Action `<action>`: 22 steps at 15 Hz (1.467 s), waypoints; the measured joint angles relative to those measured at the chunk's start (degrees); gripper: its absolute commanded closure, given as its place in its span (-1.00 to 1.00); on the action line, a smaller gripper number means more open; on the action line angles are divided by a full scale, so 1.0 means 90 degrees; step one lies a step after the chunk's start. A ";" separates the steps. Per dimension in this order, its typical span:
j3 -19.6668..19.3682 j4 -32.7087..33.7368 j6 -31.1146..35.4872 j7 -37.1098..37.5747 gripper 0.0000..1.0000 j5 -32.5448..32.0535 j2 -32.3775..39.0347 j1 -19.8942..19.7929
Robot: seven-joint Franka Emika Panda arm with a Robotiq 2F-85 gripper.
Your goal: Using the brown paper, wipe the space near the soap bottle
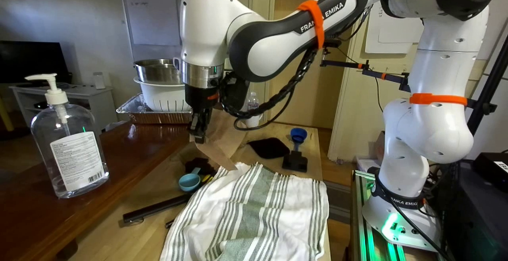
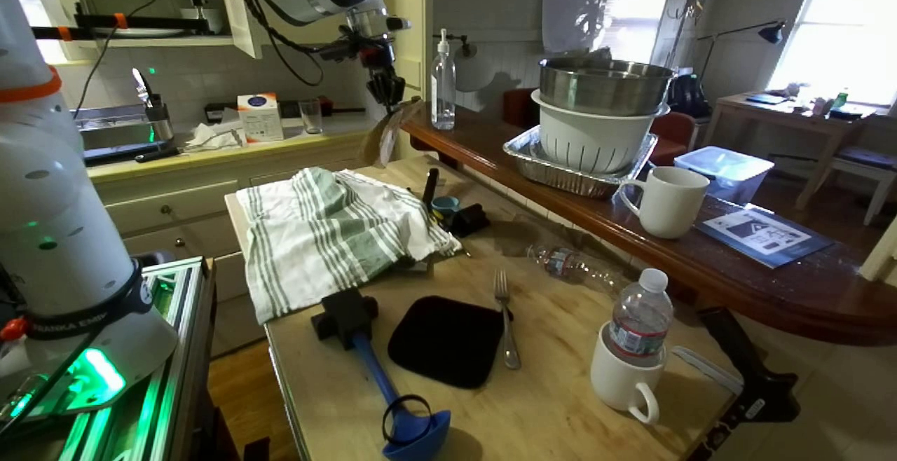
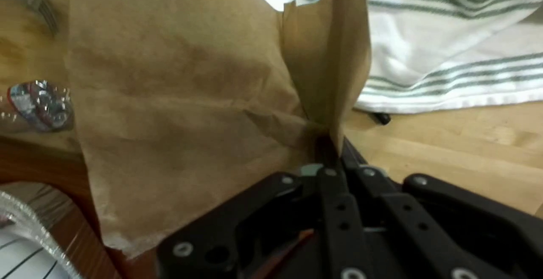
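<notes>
My gripper (image 1: 199,136) is shut on the brown paper (image 1: 224,136), which hangs down from the fingertips. The paper also shows in an exterior view (image 2: 380,139) below the gripper (image 2: 389,99). In the wrist view the paper (image 3: 182,96) is a large creased sheet pinched at one edge between the fingers (image 3: 337,147). The clear soap bottle (image 1: 77,154) with a white pump stands upright on the dark wooden ledge (image 1: 135,146), apart from the gripper. It also shows in an exterior view (image 2: 443,93). The bottle is out of the wrist view.
A striped towel (image 1: 258,213) covers part of the lower wooden table. A white colander (image 2: 589,132) with a steel pot (image 2: 606,90) sits in a foil tray (image 2: 560,181) on the ledge, beside a white mug (image 2: 669,202). A black mat (image 2: 448,342) and utensils lie on the table.
</notes>
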 measured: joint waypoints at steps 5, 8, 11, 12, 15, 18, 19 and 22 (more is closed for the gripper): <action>-0.0363 0.0193 0.2053 -0.1297 0.99 -0.0012 0.0335 -0.0482; -0.0400 0.0495 0.2984 -0.2046 0.99 0.0807 0.0764 -0.0643; -0.0333 0.1042 0.3076 -0.2483 0.99 0.1510 0.1368 -0.0667; -0.0304 0.1253 0.3076 -0.2505 0.99 0.1575 0.1593 -0.0665; -0.0228 0.1883 0.2941 -0.2504 0.99 0.1706 0.2303 -0.0655; -0.0205 0.2457 0.2417 -0.2451 0.99 0.1755 0.2915 -0.0623; -0.0208 0.2618 0.2290 -0.2436 0.99 0.1755 0.3078 -0.0607; -0.0216 0.3002 0.2137 -0.2382 0.96 0.1755 0.3452 -0.0564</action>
